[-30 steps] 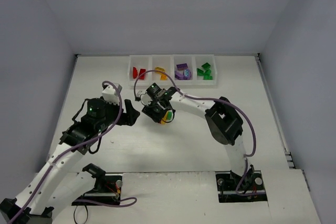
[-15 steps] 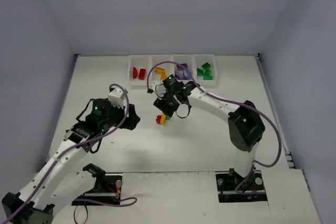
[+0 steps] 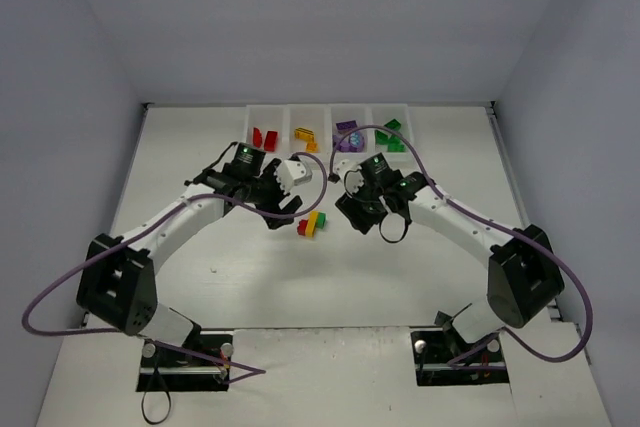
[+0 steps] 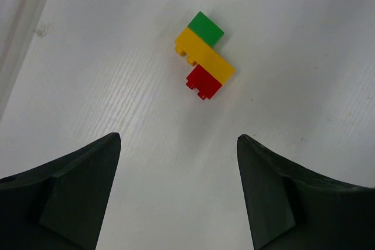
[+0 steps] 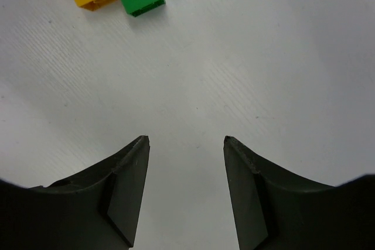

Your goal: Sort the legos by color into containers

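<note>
Separating the last loose clump [image 4: 204,55] is judged to be the step in hand: it lies flat on the table [image 3: 330,287] at the centre of the top view, well below the containers [image 3: 327,130], which run along the upper centre of that view and already hold red, yellow-orange, purple and green pieces from left to right. The clump consists of a green brick [image 4: 205,27], a yellow brick [image 4: 205,57] and a red brick [image 4: 203,81], joined in a stepped stack. The left fingers [image 4: 76,185] are spread wide and hold nothing; the clump sits ahead of them in the upper centre of the left wrist view. The right fingers [image 5: 117,185] are parted to a moderate gap and hold nothing either; the clump appears at the upper left edge of the right wrist view. Both sets of fingers flank the clump without touching it. The next move probably calls for one set to close on an outer brick while the other braces the remaining bricks, so that the joint can be pulled apart before each colour goes to its matching bin.
</note>
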You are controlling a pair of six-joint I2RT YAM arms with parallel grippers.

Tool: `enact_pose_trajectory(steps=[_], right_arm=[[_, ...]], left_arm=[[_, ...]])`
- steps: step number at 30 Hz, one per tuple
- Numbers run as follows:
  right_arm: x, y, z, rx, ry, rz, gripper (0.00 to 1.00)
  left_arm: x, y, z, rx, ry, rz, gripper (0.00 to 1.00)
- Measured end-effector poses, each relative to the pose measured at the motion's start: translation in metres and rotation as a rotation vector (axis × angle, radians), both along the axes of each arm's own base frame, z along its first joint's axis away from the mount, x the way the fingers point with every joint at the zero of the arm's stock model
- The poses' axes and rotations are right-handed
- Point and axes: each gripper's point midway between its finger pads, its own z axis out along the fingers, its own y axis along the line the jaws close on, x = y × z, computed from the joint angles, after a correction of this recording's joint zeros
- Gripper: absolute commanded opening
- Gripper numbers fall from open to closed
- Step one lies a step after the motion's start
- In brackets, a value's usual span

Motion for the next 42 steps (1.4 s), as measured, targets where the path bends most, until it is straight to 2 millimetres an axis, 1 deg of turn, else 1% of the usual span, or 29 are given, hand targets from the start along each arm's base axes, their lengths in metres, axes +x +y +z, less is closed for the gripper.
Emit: enact_pose_trajectory(steps=[4,6,13,20,25,29,31,36,42], right_arm=[[-0.004,-0.010,-0.002,0.008,0.001,-0.037,0.50],[-0.002,-0.014,-0.001,0.014,-0.008,-0.058,0.50],[-0.001,-0.032,-0.001,0.026,-0.031,-0.127,0.49],[0.003,-0.046,0.001,0.026,-0.061,-0.181,0.48],[0.007,-0.049,0.001,0.023,-0.076,-0.199,0.48],[0.008,-0.050,0.001,0.022,-0.077,-0.203,0.48],[0.008,-0.050,0.001,0.022,-0.078,-0.203,0.48],[0.009,-0.050,0.002,0.025,-0.082,-0.203,0.47],[0.008,-0.050,0.000,0.025,-0.082,-0.203,0.47]], left_arm=[[0.017,-0.016,-0.013,0.025,-0.013,-0.111,0.73],[0.021,-0.022,-0.023,0.046,-0.014,-0.156,0.73],[0.020,-0.032,-0.059,0.096,0.003,-0.264,0.72],[0.018,-0.045,-0.081,0.119,0.001,-0.329,0.72],[0.020,-0.055,-0.088,0.128,-0.003,-0.357,0.70],[0.023,-0.060,-0.091,0.133,-0.008,-0.369,0.64],[0.025,-0.062,-0.090,0.135,-0.013,-0.376,0.63],[0.024,-0.062,-0.089,0.154,-0.023,-0.394,0.63],[0.023,-0.057,-0.092,0.186,-0.028,-0.408,0.64]])
